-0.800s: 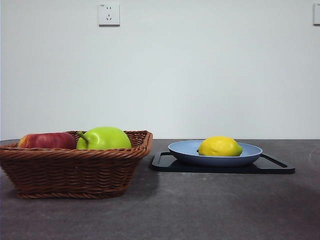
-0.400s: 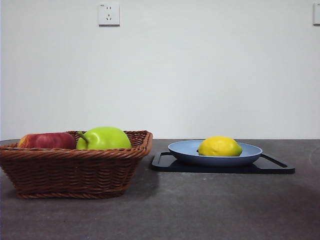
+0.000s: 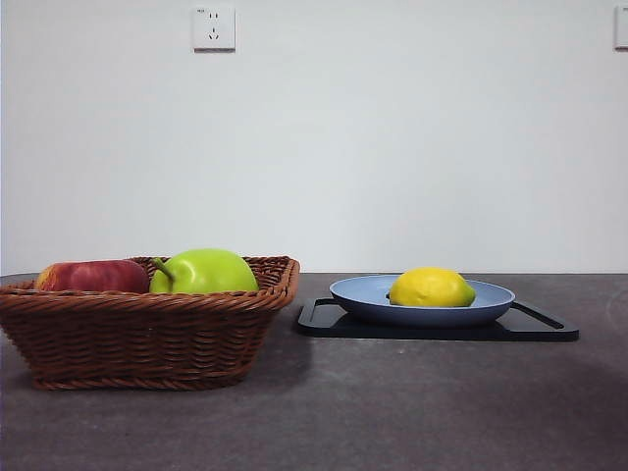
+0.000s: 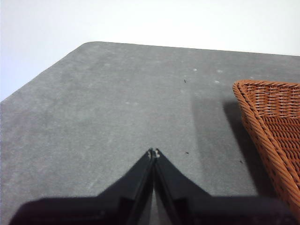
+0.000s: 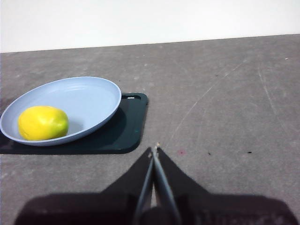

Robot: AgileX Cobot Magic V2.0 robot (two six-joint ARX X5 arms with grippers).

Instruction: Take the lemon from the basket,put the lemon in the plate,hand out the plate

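- Resting inside the plate (image 3: 365, 290): lemon (image 3: 431, 287), on the bowl's floor, toward the side nearer the basket per the right wrist view.
- Lying on its side, long axis roughly level with the tabletop (image 3: 392, 412) and crosswise in the front view; nubbed tip apparently at the end away from the basket, faint greenish tint at one end in the right wrist view.
- Seated on a black tray (image 3: 549, 329), plate rim overhanging the tray's back edge, tray handle cut-out visible at the end nearest the right gripper.
- Judged stage: first two steps done, lemon out of the basket (image 3: 147, 334) and plated; handing out the plate not yet begun.
- Judged next move: right gripper (image 5: 154, 152) to part its fingers, approach the near plate rim, pinch it without tipping; lemon free to roll along its short axis if the plate tilts.
- Right gripper: fingers pressed together, empty, hovering over bare tabletop, near the tray corner yet apart from it.
- Left gripper (image 4: 153, 153): fingers likewise closed together, empty, above bare tabletop beside the basket's corner, not touching.
- Remaining in the basket: green apple-like fruit (image 3: 204, 271) and red apple (image 3: 93, 276), side by side.
- Neither arm visible in the front view.
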